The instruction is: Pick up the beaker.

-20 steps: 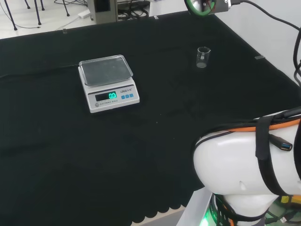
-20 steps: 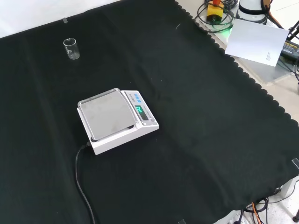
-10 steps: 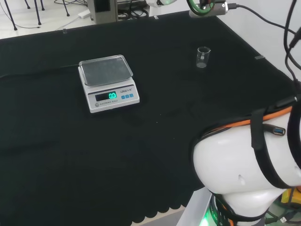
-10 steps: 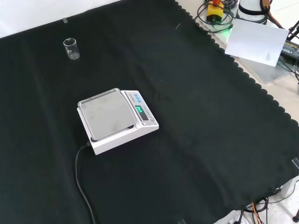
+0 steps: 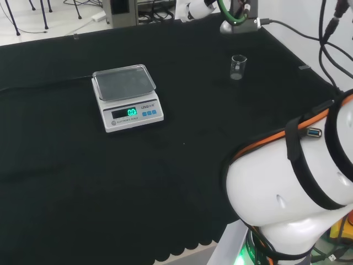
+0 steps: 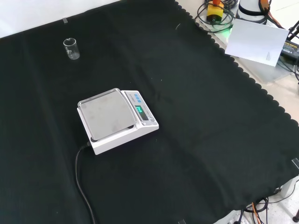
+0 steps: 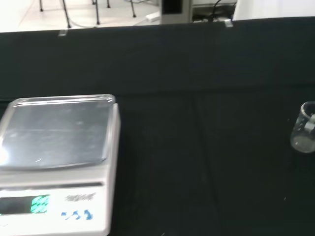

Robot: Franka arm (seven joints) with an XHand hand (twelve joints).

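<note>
A small clear glass beaker (image 5: 238, 67) stands upright on the black cloth, toward the far right in the head view. The front view has the beaker (image 6: 71, 48) at the upper left, and it looks to hold nothing. The wrist view catches the beaker (image 7: 305, 129) at its edge, well apart from the scale. In the head view, part of the hand (image 5: 194, 8) shows at the top edge, beside the wrist's green ring, above and behind the beaker. It touches nothing. How the hand is set cannot be made out.
A white digital scale (image 5: 127, 97) with a lit green display sits mid-cloth, left of the beaker in the head view. The front view shows the scale (image 6: 115, 119) with its black cable (image 6: 80, 177) running toward the near edge. The arm's white link (image 5: 292, 204) fills the head view's lower right.
The wrist and hand have come down into the head view's top edge, and the arm's white link has shifted. Beaker and scale stay put.
</note>
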